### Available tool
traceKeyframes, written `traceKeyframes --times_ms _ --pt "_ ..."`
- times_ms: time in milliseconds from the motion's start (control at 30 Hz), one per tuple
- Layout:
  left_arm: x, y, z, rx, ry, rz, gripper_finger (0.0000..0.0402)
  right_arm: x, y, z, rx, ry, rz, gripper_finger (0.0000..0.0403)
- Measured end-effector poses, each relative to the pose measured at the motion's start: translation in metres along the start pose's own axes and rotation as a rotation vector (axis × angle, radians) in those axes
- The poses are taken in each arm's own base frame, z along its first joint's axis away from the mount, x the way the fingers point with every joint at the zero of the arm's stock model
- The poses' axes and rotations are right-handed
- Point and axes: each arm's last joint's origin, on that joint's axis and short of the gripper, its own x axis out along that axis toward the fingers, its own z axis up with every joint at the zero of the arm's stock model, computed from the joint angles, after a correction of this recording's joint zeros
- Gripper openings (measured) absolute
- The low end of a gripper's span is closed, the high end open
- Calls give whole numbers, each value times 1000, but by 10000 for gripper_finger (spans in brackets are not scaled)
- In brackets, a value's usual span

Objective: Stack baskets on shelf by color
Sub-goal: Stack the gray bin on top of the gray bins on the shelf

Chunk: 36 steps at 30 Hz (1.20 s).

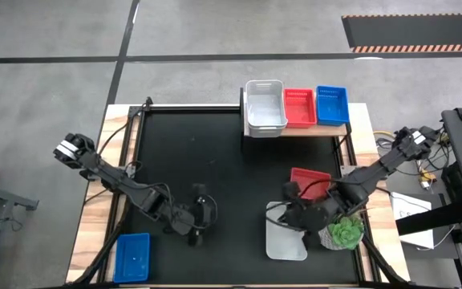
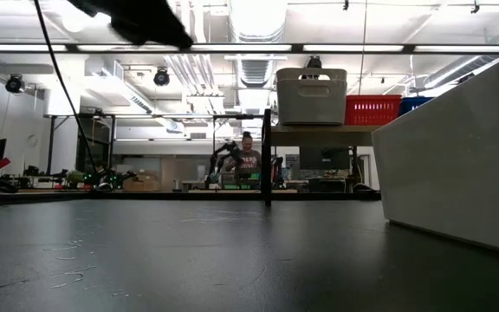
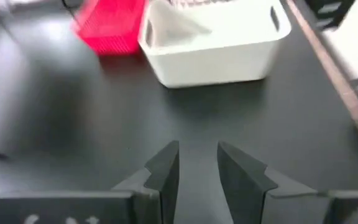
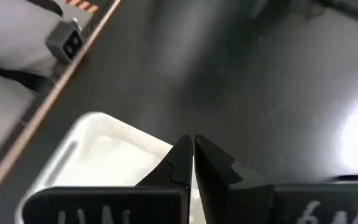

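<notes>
white baskets [image 1: 265, 105]: two; red baskets [image 1: 298, 107]: two; blue baskets [image 1: 332, 104]: two

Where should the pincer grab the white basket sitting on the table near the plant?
Probably pinch a short end wall of the white basket from straight above: it sits upright and open-topped, so its thin rim is exposed. The right pincer, shut, holds it; the plant crowds one long side.

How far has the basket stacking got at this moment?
Done: the shelf holds a white basket, a red basket and a blue basket side by side.

In hand: a white basket on the table; the right gripper is shut over its rim, and the left gripper is open and empty.

Left: that basket, a red one and a blue one.
</notes>
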Motion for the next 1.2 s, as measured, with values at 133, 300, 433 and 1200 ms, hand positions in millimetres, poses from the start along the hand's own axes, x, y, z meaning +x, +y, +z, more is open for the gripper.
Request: traceKeyframes --times_ms 133,300,433,1200 --pt "0 8 6 225 -46 59 92 10 15 13 207 45 56 17" --pt "-6 23 9 333 -61 98 92 26 36 28 387 156 86 73" --pt "-14 28 10 348 -82 102 92 44 53 32 476 244 69 126" --pt "-19 28 13 482 -121 79 92 131 95 -1 571 646 63 183"
